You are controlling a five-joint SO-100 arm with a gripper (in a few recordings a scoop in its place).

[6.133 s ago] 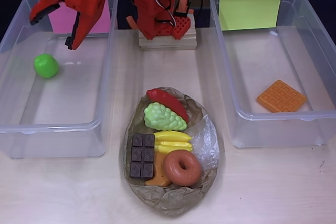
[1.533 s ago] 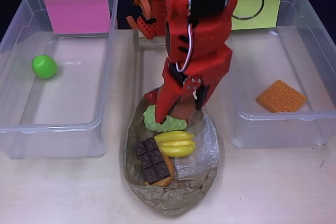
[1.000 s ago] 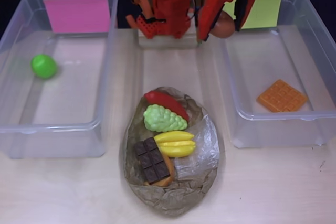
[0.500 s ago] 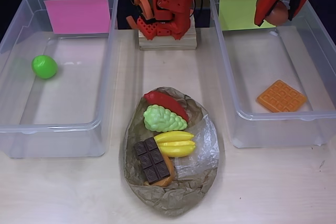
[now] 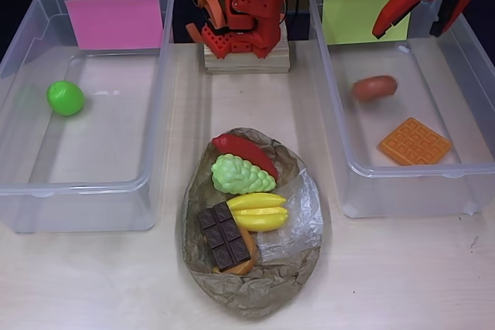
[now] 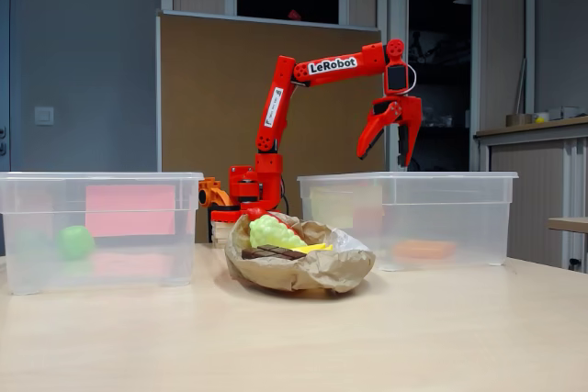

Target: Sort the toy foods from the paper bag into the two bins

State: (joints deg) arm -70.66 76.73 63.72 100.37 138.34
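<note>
- Red two-finger gripper (image 5: 414, 22): poised high above the far end of the clear rectangular plastic bin with the yellow-green paper label (image 5: 473, 56), its jaws spread apart and holding nothing; the fixed view (image 6: 390, 140) shows it well above the bin's rim.
- Brown glossy plastic donut (image 5: 375, 87): blurred, inside the yellow-green-labelled bin, nearer the label than the orange square plastic waffle (image 5: 414, 141); whether it has come to rest on the floor cannot be told.
- Crumpled brown paper bag with a clear window patch (image 5: 298, 264): on the table, to the left of that bin in the overhead view. It holds a red plastic chili (image 5: 244, 150), a pale-green bunch of plastic grapes (image 5: 242, 175), a yellow plastic banana (image 5: 259, 211), a dark chocolate bar (image 5: 225, 236), and an orange piece, probably the croissant (image 5: 249, 253), mostly hidden under the bar.
- Clear plastic bin with the pink paper label (image 5: 166, 67): to the left of the bag, far from the yellow-green-labelled bin; it contains one green plastic ball (image 5: 65, 97).
- Step in hand, as judged: release of the donut. To do it well, keep the jaws wide and lift straight clear of the bin wall before swinging toward the bag.
- Next pick: the grapes and chili lie uppermost and unobstructed, so they appear the easiest targets.
</note>
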